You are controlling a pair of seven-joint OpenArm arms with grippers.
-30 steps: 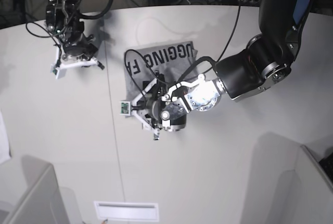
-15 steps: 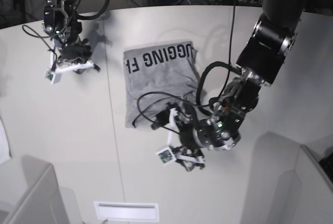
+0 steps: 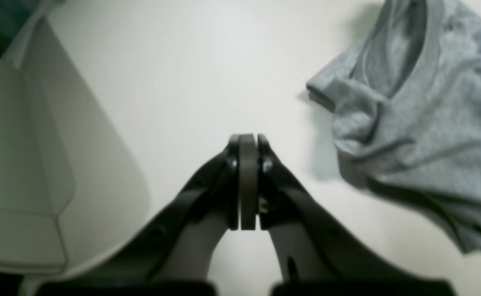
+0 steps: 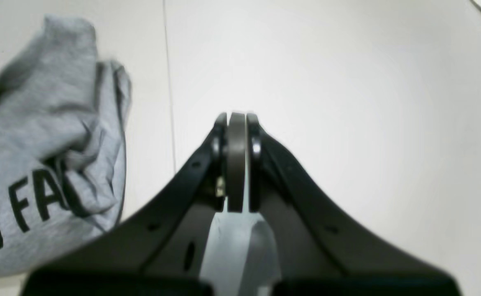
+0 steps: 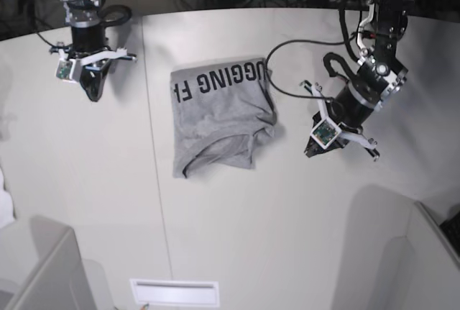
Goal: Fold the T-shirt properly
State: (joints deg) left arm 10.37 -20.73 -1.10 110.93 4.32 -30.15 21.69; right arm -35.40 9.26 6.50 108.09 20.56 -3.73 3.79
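Both tools shut, clear of the folded T-shirt [image 5: 219, 119].

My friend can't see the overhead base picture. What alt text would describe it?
A folded heather-grey cotton T-shirt with black block lettering lies in the middle of a pale table. Two black robot arms stand clear of it, the left gripper to its right and the right gripper at upper left, both shut and empty.

Base: high overhead, looking down on whole table [image 5: 237, 238] | Left wrist: close, low, along closed left gripper [image 3: 247, 142], T-shirt [image 3: 421, 123] at frame right | Right wrist: close, T-shirt at frame left | Shared: T-shirt, tabletop
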